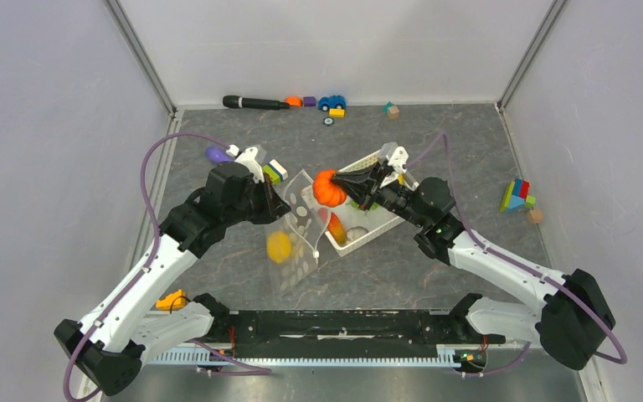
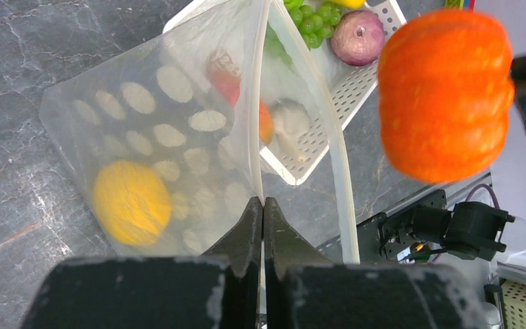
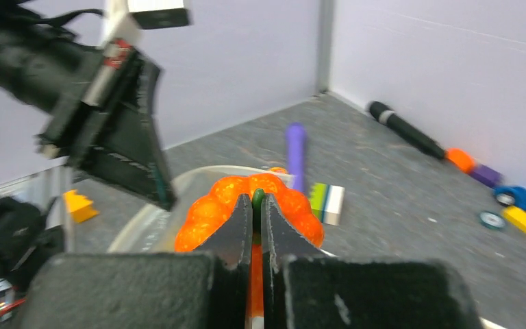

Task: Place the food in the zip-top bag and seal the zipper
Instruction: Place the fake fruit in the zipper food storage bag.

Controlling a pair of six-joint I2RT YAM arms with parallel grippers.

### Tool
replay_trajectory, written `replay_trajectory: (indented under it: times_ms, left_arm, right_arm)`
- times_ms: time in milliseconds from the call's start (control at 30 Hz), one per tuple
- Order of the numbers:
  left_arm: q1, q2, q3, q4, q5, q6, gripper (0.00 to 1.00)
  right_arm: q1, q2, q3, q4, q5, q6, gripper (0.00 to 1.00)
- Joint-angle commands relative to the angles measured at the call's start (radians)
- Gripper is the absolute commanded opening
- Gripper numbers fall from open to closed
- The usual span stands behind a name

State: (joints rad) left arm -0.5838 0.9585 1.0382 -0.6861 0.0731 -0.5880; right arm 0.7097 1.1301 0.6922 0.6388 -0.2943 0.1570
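The orange ribbed plastic pumpkin (image 1: 327, 188) hangs in the air at the left end of the white lattice basket (image 1: 367, 159), right at the open mouth of the clear dotted zip-top bag (image 1: 297, 243). The right gripper (image 3: 253, 202) is clamped tight on its green stem, fingers together. The right arm stretches from its base at the near right corner diagonally across the basket, wrist pointing left. The left gripper (image 2: 261, 205) is pinched shut on one lip of the bag's mouth, holding it up off the table. The other zipper strip (image 2: 342, 178) bows away, so the mouth gapes. The left arm rises from its near-left base, elbow bent, wrist angled right and down. A round yellow toy fruit (image 2: 131, 202) sits inside the bag. Green plastic grapes (image 2: 311, 17) and a purple toy onion (image 2: 358, 35) lie in the basket. Along the far wall lie a black microphone (image 1: 254, 102) and a blue toy car (image 1: 331, 102).
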Motion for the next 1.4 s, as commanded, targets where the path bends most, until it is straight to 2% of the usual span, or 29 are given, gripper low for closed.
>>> replay_trajectory:
  times_ms: [0,367,633,800,933,1033,1133,1167,1200,1367]
  left_arm:
    - [0.006,0.004,0.005,0.025,0.038,0.029,0.02]
    - [0.006,-0.001,-0.001,0.042,0.060,0.034,0.02]
    - [0.006,0.000,-0.003,0.046,0.074,0.040,0.02]
    - [0.005,-0.005,-0.004,0.049,0.074,0.041,0.02]
    - [0.006,-0.012,-0.007,0.056,0.079,0.045,0.02]
    - [0.006,-0.016,-0.007,0.057,0.073,0.044,0.02]
    - [0.005,-0.015,-0.009,0.055,0.066,0.044,0.02]
    - [0.006,-0.015,-0.008,0.054,0.063,0.045,0.02]
    - [0.006,-0.013,-0.007,0.050,0.058,0.044,0.02]
    - [0.006,-0.012,-0.004,0.046,0.050,0.042,0.02]
  right_arm:
    - [0.045,0.050,0.027,0.128,-0.169,0.092,0.00]
    - [0.120,0.180,0.080,0.078,-0.014,0.087,0.00]
    - [0.168,0.189,0.099,-0.013,0.117,0.035,0.20]
    - [0.174,0.196,0.098,-0.015,0.139,0.035,0.25]
    - [0.175,0.198,0.098,-0.015,0.126,0.043,0.38]
    - [0.175,0.192,0.096,-0.026,0.115,0.043,0.54]
    - [0.175,0.174,0.098,-0.043,0.113,0.037,0.81]
    - [0.174,0.166,0.100,-0.052,0.112,0.029,0.95]
    - [0.175,0.159,0.106,-0.072,0.111,0.021,0.98]
    - [0.160,0.112,0.144,-0.208,0.170,-0.036,0.98]
